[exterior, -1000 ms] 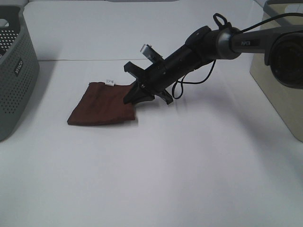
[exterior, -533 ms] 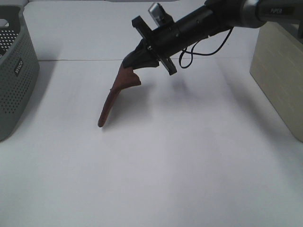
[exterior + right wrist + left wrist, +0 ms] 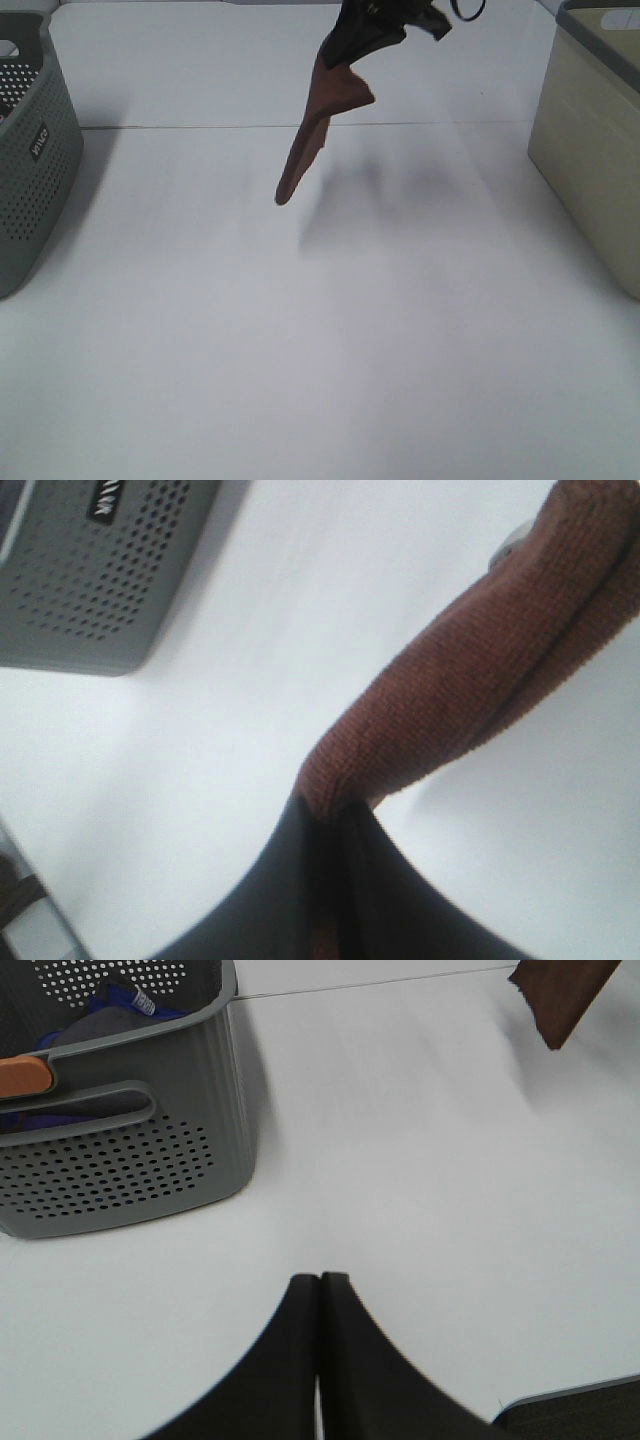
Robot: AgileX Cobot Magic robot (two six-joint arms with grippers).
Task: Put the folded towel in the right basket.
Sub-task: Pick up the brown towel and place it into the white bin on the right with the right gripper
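The folded brown towel (image 3: 322,120) hangs in the air from my right gripper (image 3: 352,40), which is shut on its upper edge at the top middle of the exterior view. The towel's lower corner dangles above the white table, clear of it. In the right wrist view the towel (image 3: 480,680) runs out from between the shut fingers. The right basket (image 3: 595,130), beige with a grey rim, stands at the right edge, well to the right of the towel. My left gripper (image 3: 320,1290) is shut and empty, well above the table; a corner of the towel (image 3: 560,995) shows far off.
A grey perforated basket (image 3: 30,150) stands at the left edge; it holds blue and orange items in the left wrist view (image 3: 110,1110). The white table (image 3: 320,330) spreads between the two baskets.
My right gripper has lifted the towel off the table and carried it up and to the right. The towel now hangs free instead of lying flat.
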